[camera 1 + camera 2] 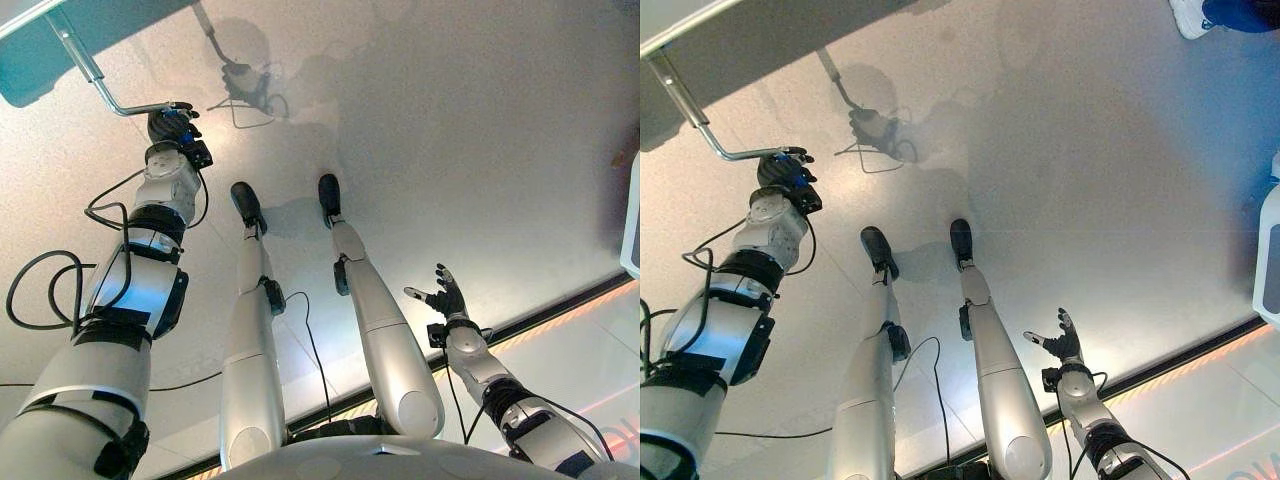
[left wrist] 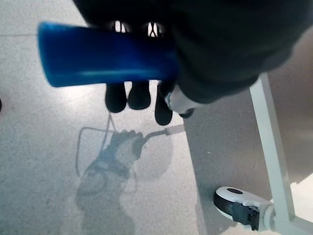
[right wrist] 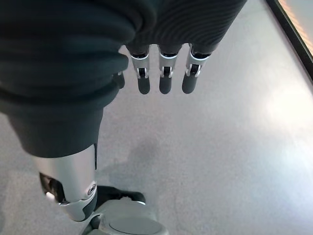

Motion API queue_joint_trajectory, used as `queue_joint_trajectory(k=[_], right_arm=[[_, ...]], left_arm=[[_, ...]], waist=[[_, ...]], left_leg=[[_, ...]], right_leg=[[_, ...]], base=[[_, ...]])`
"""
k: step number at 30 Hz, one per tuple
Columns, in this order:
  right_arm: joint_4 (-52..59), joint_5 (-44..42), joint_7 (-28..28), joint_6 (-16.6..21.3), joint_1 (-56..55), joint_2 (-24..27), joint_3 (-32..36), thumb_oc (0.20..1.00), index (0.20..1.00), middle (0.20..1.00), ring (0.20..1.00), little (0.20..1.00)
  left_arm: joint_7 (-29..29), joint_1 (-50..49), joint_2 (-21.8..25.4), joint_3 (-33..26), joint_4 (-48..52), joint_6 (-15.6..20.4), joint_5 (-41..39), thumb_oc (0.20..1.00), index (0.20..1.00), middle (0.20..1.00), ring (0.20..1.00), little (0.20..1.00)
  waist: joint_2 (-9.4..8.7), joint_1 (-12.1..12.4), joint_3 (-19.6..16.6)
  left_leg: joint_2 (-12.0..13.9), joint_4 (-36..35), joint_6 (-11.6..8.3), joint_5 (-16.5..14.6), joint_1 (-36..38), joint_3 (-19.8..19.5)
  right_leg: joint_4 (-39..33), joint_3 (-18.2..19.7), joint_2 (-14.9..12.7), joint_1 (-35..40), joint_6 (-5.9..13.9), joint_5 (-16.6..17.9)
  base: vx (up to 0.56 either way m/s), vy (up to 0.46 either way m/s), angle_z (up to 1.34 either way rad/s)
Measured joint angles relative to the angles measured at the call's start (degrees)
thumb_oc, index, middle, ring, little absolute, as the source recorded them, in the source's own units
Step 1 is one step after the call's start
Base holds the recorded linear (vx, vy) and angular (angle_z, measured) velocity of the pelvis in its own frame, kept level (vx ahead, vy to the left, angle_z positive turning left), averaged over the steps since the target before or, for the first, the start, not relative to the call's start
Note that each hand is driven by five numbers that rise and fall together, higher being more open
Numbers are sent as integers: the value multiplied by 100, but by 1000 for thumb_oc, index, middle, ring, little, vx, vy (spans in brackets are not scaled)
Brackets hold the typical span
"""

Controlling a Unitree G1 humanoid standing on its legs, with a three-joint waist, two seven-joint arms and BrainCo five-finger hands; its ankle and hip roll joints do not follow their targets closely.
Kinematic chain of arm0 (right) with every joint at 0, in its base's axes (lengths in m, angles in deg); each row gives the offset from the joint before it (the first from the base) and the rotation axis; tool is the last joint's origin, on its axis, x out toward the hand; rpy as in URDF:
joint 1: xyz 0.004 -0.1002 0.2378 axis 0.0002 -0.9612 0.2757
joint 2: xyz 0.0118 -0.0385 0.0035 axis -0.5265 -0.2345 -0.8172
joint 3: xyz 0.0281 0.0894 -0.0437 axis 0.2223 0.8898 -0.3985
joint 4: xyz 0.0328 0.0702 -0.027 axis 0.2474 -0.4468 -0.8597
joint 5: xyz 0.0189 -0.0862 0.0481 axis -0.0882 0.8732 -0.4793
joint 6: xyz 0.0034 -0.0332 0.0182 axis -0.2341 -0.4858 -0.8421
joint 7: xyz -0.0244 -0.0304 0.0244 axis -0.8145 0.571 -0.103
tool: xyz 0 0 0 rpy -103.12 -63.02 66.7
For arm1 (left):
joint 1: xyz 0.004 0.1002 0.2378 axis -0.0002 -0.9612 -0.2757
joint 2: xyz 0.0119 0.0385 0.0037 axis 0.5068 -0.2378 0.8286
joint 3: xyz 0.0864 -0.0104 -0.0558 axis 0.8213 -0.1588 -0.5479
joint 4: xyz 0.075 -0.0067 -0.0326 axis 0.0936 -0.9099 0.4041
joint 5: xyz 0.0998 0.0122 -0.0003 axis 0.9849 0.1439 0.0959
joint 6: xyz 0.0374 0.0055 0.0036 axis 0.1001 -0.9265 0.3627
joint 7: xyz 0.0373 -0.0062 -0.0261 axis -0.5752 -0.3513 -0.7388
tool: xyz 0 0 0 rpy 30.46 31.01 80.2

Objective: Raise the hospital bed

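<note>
The hospital bed's edge fills the upper left corner, and a bent silver crank rod reaches down from it. The crank ends in a blue handle. My left hand is shut on that blue handle, its fingers curled round it. My right hand hangs low at the right over the floor, away from the bed, its fingers relaxed and holding nothing.
A white bed-frame leg runs down to a caster wheel close to the crank. A dark floor strip crosses the lower right. A white object stands at the right edge. A person's shoe shows at the top right.
</note>
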Motion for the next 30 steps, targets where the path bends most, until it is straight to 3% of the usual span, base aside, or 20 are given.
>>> queue_joint_trajectory(k=[18, 23, 30], right_arm=[[-27, -1, -8, 34, 13, 34, -44, 1000, 1000, 1000, 1000, 1000], [-73, -3, -8, 33, 16, 29, -61, 1000, 1000, 1000, 1000, 1000], [-102, -7, -7, 32, 16, 32, -64, 1000, 1000, 1000, 1000, 1000]], left_arm=[[6, -136, 28, -168, -75, 60, 3, 200, 200, 200, 200, 200], [19, -114, 75, -168, -62, 65, 4, 200, 200, 200, 200, 200], [123, -110, 72, -169, -36, 32, 3, 200, 200, 200, 200, 200]], waist=[[-21, 28, -1], [-161, 23, -4], [-177, 24, -3]], left_leg=[[23, 4, -23, 85, -97, -223], [34, 7, -49, 154, -89, -408], [43, 10, -65, 186, -83, -533]], right_leg=[[-4, -228, -2, 24, -4, 2], [-25, -356, 1, 117, -6, 4], [-44, -523, 4, 217, -7, 4]], base=[[2, 4, 3], [12, 11, 11], [6, 10, 6]])
